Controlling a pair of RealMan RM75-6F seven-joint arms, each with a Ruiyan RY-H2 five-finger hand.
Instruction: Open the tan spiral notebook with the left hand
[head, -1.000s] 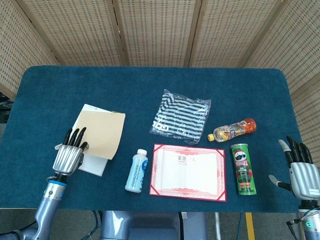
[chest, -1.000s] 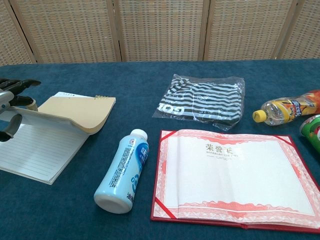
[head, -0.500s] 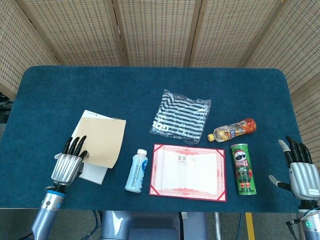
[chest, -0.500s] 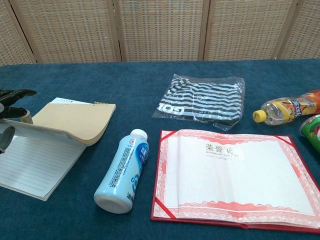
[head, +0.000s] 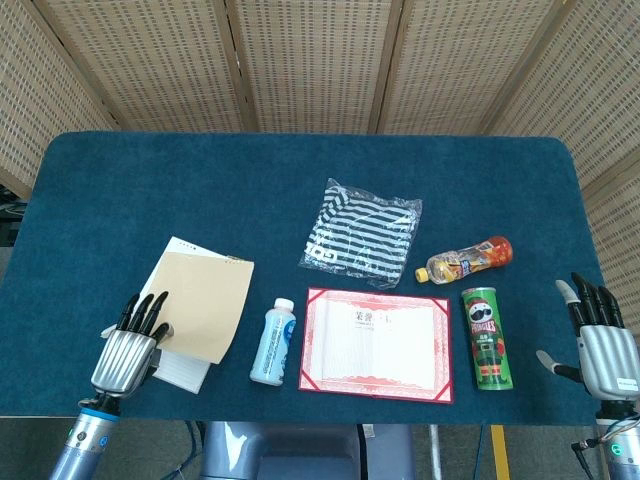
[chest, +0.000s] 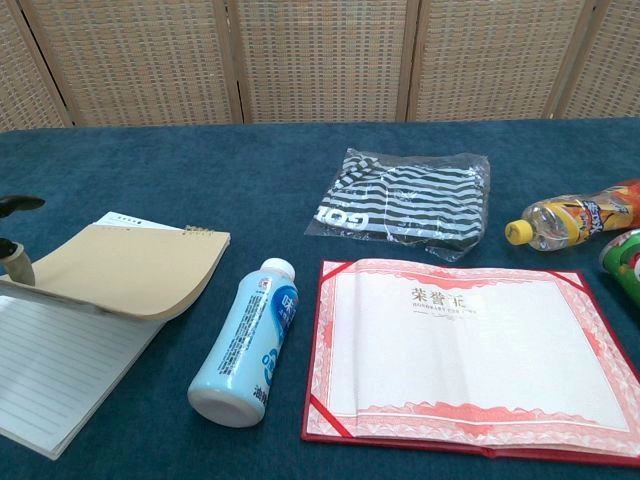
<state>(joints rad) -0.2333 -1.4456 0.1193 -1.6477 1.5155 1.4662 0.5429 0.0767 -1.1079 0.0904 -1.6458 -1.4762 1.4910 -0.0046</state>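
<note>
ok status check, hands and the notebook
Left hand at the notebook's near-left edge, grip unclear. Right hand open, idle. Tan spiral notebook cover partly lifted, lined page showing. Milk bottle lies alongside.

Blue-clothed table (head: 150, 180), tan spiral notebook (head: 200, 300), milk bottle (head: 273, 340), certificate folder (head: 377, 343) (open), striped packet (head: 360, 234), drink bottle (head: 468, 258), crisp can (head: 486, 337)

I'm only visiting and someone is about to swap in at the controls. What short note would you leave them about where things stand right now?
Left hand: at the near left corner of the tan spiral notebook, fingers at the cover's edge; whether it grips the cover cannot be told.
Right hand: open, idle at the table's right edge, holding nothing.
Notebook: on the blue cloth table, left of the white bottle.
Done: cover partly lifted, a lined page shows.
Left: fold the cover fully open.
</note>
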